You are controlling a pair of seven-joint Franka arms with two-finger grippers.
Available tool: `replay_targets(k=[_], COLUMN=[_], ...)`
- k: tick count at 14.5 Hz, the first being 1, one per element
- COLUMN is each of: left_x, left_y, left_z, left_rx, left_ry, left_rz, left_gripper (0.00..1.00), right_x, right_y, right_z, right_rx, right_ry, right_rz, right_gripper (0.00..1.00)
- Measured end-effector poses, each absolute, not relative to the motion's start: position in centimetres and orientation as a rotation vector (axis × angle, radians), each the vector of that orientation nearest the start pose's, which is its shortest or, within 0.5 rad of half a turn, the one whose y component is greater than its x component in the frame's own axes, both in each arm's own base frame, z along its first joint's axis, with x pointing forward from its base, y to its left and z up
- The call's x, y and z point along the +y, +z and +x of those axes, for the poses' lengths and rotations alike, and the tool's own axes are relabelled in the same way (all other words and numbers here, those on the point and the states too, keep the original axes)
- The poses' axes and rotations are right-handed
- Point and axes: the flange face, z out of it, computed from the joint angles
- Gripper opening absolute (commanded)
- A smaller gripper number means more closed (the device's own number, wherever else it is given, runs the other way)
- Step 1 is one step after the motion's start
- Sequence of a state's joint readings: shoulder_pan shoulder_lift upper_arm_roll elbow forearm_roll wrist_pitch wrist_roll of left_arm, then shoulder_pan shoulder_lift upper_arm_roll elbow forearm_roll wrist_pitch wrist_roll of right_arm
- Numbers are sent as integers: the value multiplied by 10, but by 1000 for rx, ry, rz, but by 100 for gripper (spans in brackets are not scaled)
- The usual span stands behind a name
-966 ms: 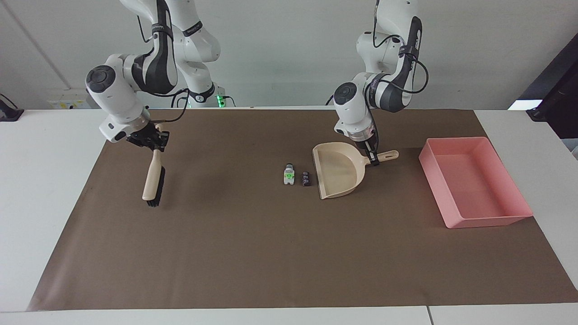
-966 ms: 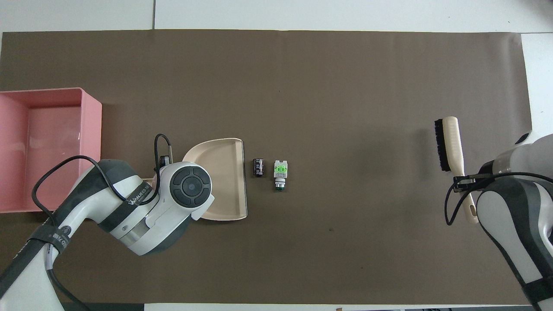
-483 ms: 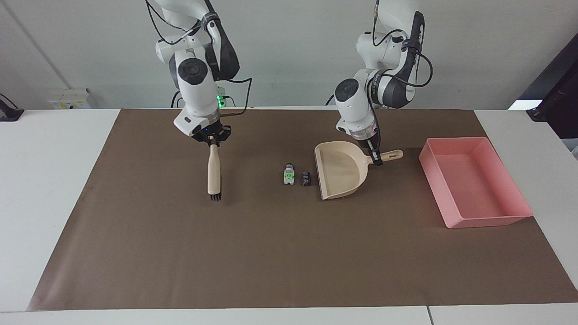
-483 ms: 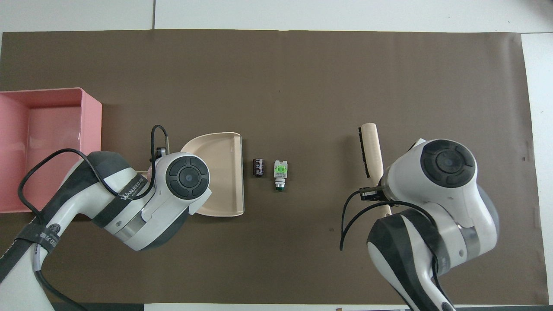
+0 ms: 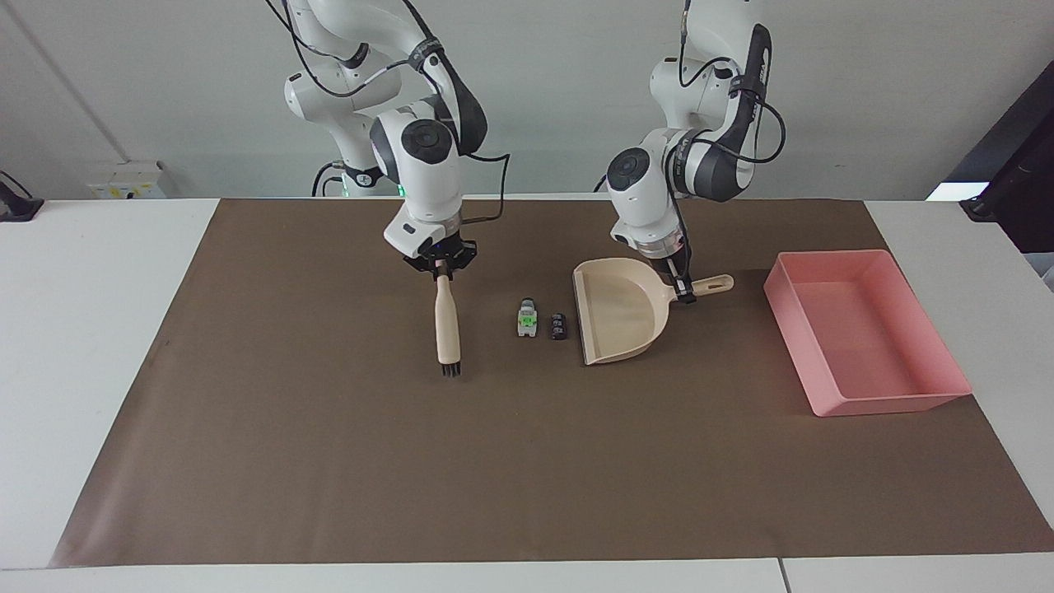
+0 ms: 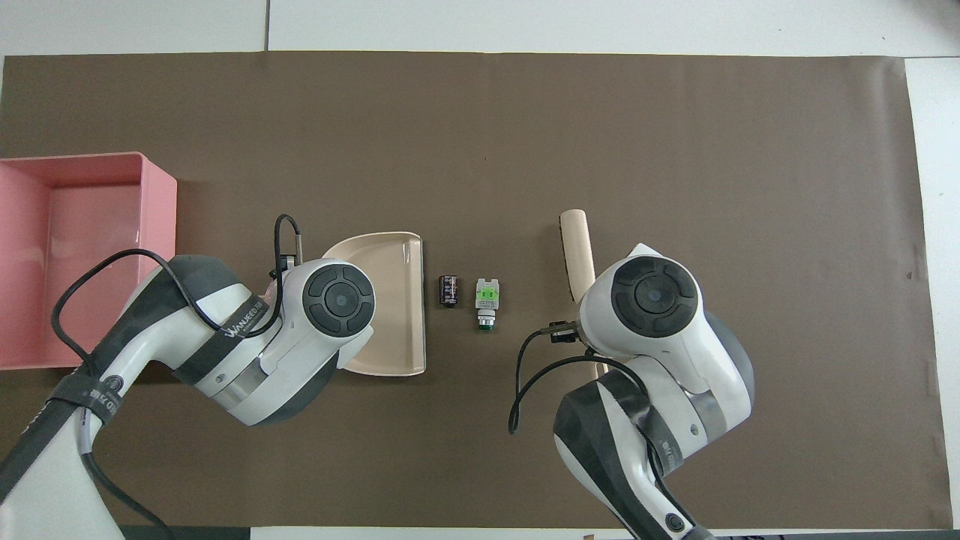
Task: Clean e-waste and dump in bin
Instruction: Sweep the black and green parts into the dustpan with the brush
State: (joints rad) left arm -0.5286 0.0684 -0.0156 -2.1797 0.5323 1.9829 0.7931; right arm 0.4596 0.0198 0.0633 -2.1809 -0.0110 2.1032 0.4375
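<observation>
The e-waste lies mid-mat as two bits: a white block with green marks (image 5: 527,319) (image 6: 487,298) and a black-purple piece (image 5: 558,325) (image 6: 449,290) beside it. A beige dustpan (image 5: 617,309) (image 6: 386,300) rests with its open lip beside the black piece. My left gripper (image 5: 679,290) is shut on the dustpan's handle. My right gripper (image 5: 440,268) is shut on the handle of a beige brush (image 5: 447,329) (image 6: 576,251). The brush hangs bristles down, low over the mat, beside the white block toward the right arm's end. The pink bin (image 5: 873,403) (image 6: 161,225) stands empty at the left arm's end.
A brown mat (image 5: 329,461) (image 6: 675,135) covers the white table (image 5: 90,329). In the overhead view both wrists hide their grippers, and the left wrist hides the dustpan's handle.
My right arm has carried the brush from the right arm's end of the mat to just beside the e-waste. The left gripper and dustpan have barely shifted.
</observation>
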Motion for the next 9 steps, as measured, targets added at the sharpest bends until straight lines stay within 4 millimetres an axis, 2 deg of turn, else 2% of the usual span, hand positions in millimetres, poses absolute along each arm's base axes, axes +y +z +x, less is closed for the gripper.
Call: replay_targets(k=[2, 5, 7, 9], left_x=[-250, -255, -256, -257], left_y=[336, 334, 334, 333], left_z=[460, 458, 457, 456], left_rx=[1949, 1943, 1942, 1941], left_ry=[459, 471, 474, 476], left_rz=[-1847, -1843, -1842, -1842], left_gripper=[0, 0, 0, 0], right_x=[292, 324, 343, 356], right_y=[363, 350, 341, 341], right_z=[449, 450, 451, 449], right_rx=[-177, -240, -251, -240], right_ry=[141, 160, 187, 228], right_rz=[-3189, -3184, -3163, -3100], right_gripper=[0, 0, 0, 0])
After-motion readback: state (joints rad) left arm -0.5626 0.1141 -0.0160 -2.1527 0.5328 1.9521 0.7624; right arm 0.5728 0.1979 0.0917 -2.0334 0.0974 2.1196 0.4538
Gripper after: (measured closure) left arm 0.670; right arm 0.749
